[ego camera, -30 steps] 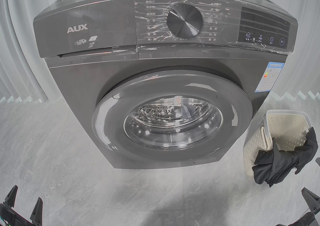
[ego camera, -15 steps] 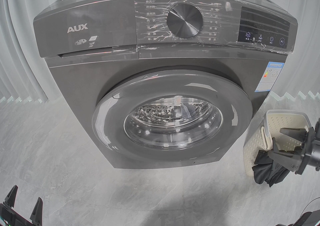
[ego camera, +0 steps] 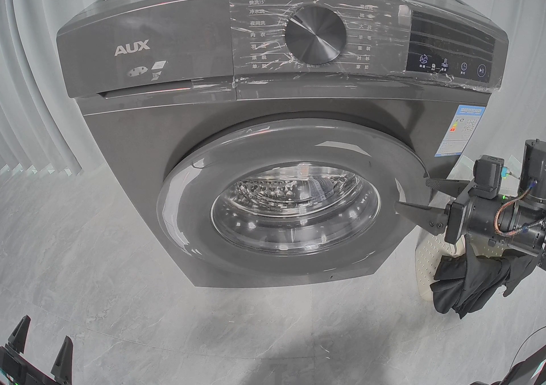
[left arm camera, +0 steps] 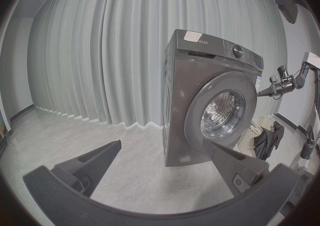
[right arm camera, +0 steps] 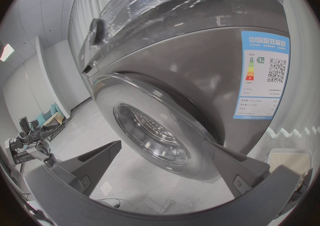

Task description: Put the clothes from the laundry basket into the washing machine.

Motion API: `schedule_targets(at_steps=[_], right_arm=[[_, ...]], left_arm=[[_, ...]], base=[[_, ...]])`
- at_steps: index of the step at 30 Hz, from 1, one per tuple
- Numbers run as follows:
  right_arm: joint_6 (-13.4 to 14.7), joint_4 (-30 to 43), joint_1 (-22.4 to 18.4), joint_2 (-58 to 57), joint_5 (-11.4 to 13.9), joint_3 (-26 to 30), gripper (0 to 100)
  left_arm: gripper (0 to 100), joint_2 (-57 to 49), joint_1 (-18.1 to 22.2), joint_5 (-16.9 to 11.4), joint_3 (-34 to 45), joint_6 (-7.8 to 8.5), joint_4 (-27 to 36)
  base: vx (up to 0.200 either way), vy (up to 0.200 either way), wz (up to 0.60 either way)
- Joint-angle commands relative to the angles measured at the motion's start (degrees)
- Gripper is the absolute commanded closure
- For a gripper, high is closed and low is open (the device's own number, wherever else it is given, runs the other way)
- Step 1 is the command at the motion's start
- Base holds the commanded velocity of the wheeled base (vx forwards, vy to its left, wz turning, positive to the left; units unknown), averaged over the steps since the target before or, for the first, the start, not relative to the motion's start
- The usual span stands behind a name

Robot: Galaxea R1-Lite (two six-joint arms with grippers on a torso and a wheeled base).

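Note:
The grey washing machine point(ego camera: 170, 136) stands in front of me with its round door point(ego camera: 293, 204) closed. To its right on the floor sits the cream laundry basket point(ego camera: 429, 258), with black clothes point(ego camera: 469, 284) draped over its rim. My right gripper point(ego camera: 413, 193) is open, with nothing between its fingers. It is level with the door's right edge, and its fingertips point at that edge. The right wrist view shows the door point(right arm camera: 150, 130) close up and the basket point(right arm camera: 293, 161) behind. My left gripper point(ego camera: 45, 329) hangs open low at the left, well away from the machine point(left arm camera: 213, 103).
Grey tiled floor point(ego camera: 114, 267) spreads wide in front and to the left of the machine. Pleated curtains point(left arm camera: 100, 53) line the wall behind. A blue label point(ego camera: 459, 130) is stuck on the machine's front at the upper right.
My right arm came in from the lower right corner, passed over the basket and swung left to the door's right edge. The left arm and the clothes stayed put.

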Motion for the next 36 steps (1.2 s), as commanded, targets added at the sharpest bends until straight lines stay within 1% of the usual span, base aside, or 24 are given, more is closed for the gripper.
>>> schedule_targets(at_steps=[1,3,8,12,15,20,25,32,36], right_arm=[[-0.07,0.17,-2.02,1.48,-0.33,-1.74,0],[-0.07,0.17,-2.81,1.39,-0.33,-1.92,0],[-0.07,0.09,-3.25,1.21,-0.51,-2.18,0],[-0.25,0.35,-5.27,1.13,-0.33,-2.97,0],[-0.07,0.53,-5.45,1.04,0.02,-3.32,0],[-0.07,0.26,-4.57,2.18,0.28,-2.44,0],[0.02,0.09,-3.87,4.2,2.3,-2.62,0],[0.02,0.09,-3.6,5.26,2.74,-2.44,0],[0.02,0.44,-3.52,4.38,4.24,-1.12,0]], left_arm=[[0,-1.04,0.0,0.04,0.92,-0.02,-0.01],[0,-1.04,0.0,0.04,0.92,-0.02,-0.01],[0,-1.04,0.0,0.04,0.92,-0.02,-0.01],[0,-1.04,0.0,0.04,0.92,-0.02,-0.01],[0,-1.04,0.0,0.04,0.92,-0.02,-0.01],[0,-1.04,0.0,0.04,0.92,-0.02,-0.01],[0,-1.04,0.0,0.04,0.92,-0.02,-0.01],[0,-1.04,0.0,0.04,0.92,-0.02,-0.01],[0,-1.04,0.0,0.04,0.92,-0.02,-0.01]], base=[[0.0,0.0,0.0],[0.0,0.0,0.0],[0.0,0.0,0.0],[0.0,0.0,0.0],[0.0,0.0,0.0],[0.0,0.0,0.0],[0.0,0.0,0.0],[0.0,0.0,0.0],[0.0,0.0,0.0]])
